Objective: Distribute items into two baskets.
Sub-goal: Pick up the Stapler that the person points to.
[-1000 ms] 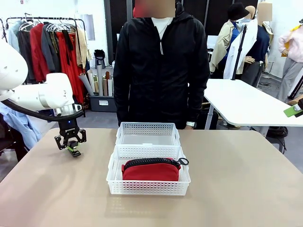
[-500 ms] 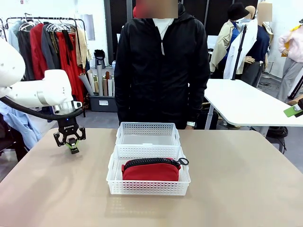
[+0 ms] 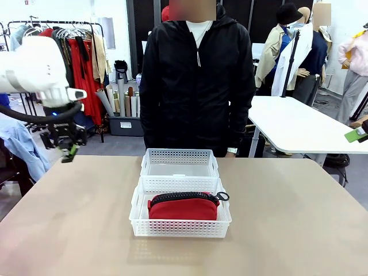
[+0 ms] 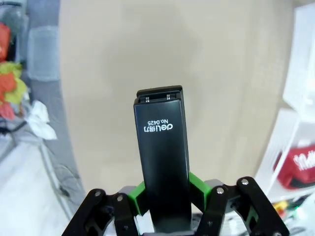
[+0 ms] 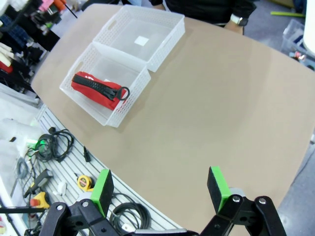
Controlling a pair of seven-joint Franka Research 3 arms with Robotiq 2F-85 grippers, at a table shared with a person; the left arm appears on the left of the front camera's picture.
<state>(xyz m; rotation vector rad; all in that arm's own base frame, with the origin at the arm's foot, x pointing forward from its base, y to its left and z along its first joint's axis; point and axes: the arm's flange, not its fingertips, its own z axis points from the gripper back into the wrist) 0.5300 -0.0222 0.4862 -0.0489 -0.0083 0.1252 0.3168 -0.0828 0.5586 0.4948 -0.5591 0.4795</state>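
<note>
Tan table (image 3: 287, 218), clothes rack (image 3: 92, 57) beyond

You face a tan table (image 3: 299, 218), a person (image 3: 195, 86) in a black jacket at its far edge, a clothes rack (image 3: 63, 52) with red garments back left, a white table (image 3: 293, 123) back right, coiled cables (image 5: 56, 142) and perhaps a yellow tape measure (image 5: 84, 182) below the near edge.

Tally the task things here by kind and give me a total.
White baskets: 2, the near basket and the far basket
Red pouch: 1, in the near basket
Black stapler: 1, in the left gripper
Total: 4
</note>
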